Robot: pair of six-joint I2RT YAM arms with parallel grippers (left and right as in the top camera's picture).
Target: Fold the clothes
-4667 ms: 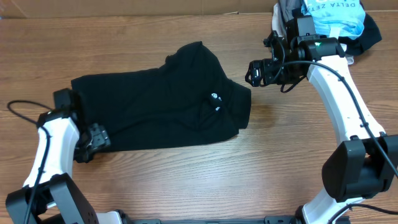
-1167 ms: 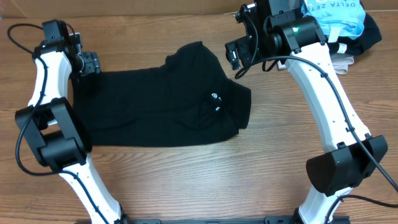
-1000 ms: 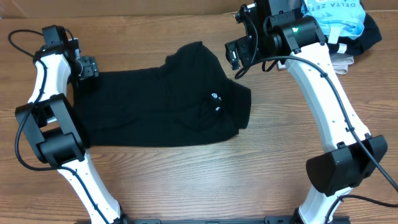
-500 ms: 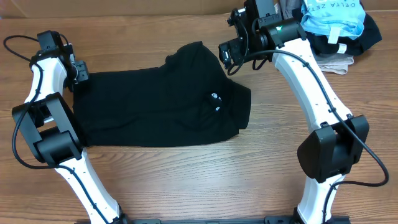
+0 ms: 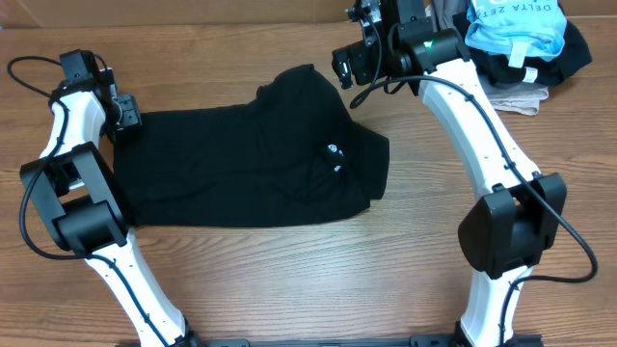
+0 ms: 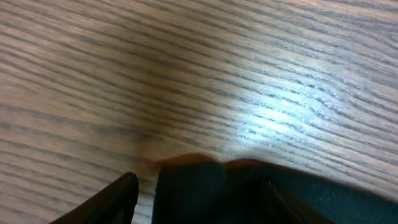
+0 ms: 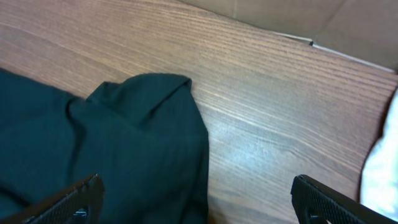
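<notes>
The black T-shirt [image 5: 241, 164] lies spread flat on the wooden table, its small white logo [image 5: 333, 150] near the right side. My left gripper [image 5: 125, 114] is at the shirt's back left corner. In the left wrist view its fingers [image 6: 202, 190] are open with the dark fabric edge [image 6: 193, 193] between them. My right gripper [image 5: 347, 66] hovers beside the shirt's raised back right tip. In the right wrist view its fingers [image 7: 199, 199] are wide open and empty over that tip [image 7: 149, 118].
A pile of other garments sits at the back right: a light-blue one with dark lettering [image 5: 516, 24], with beige and grey ones [image 5: 521, 96] below it. A cardboard wall [image 7: 348, 25] runs along the table's back edge.
My left gripper has swung from the shirt's front left corner to its back left corner and settled there. My right gripper has moved left and toward the back, up to the shirt's tip.
</notes>
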